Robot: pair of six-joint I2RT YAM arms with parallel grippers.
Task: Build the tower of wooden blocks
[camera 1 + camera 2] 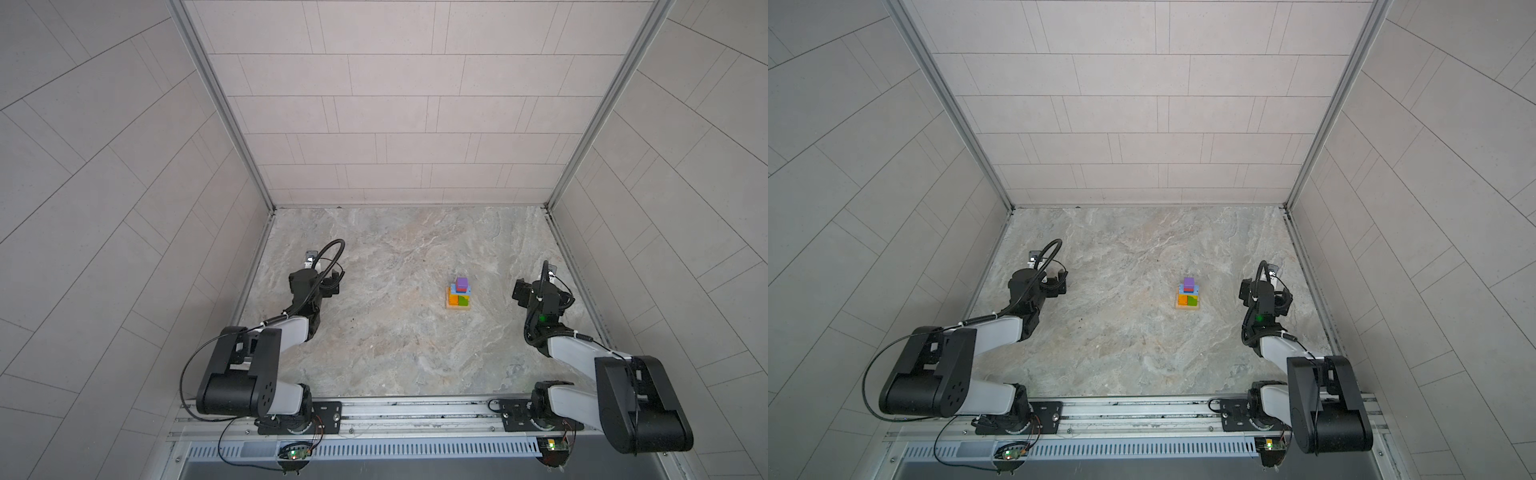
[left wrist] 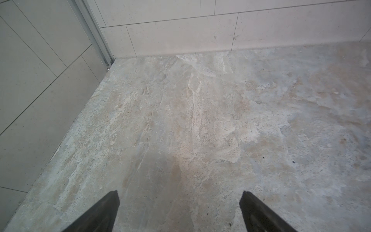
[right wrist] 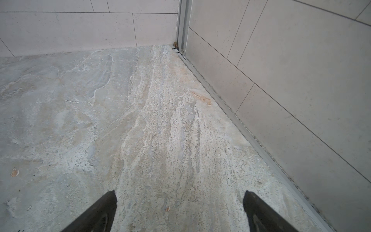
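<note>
The tower (image 1: pixel 459 296) (image 1: pixel 1188 296) of wood blocks stands right of the middle of the marble table in both top views. It has a tan base, an orange brick (image 1: pixel 453 300) and a green brick (image 1: pixel 464 300) side by side above it, then a light-blue layer. A purple cube (image 1: pixel 461 283) (image 1: pixel 1189 282) sits on top. My left gripper (image 1: pixel 333 281) (image 1: pixel 1058 282) (image 2: pixel 179 192) is open over bare table far to the tower's left. My right gripper (image 1: pixel 519 293) (image 1: pixel 1246 291) (image 3: pixel 179 192) is open and empty to the tower's right. Neither wrist view shows the tower.
Tiled walls close the table (image 1: pixel 395 353) on three sides, with metal corner posts (image 2: pixel 94 34) (image 3: pixel 181 24) at the back. The arms' bases sit on a metal rail (image 1: pixel 415 411) along the front edge. The left arm is near the left wall, the right arm near the right wall.
</note>
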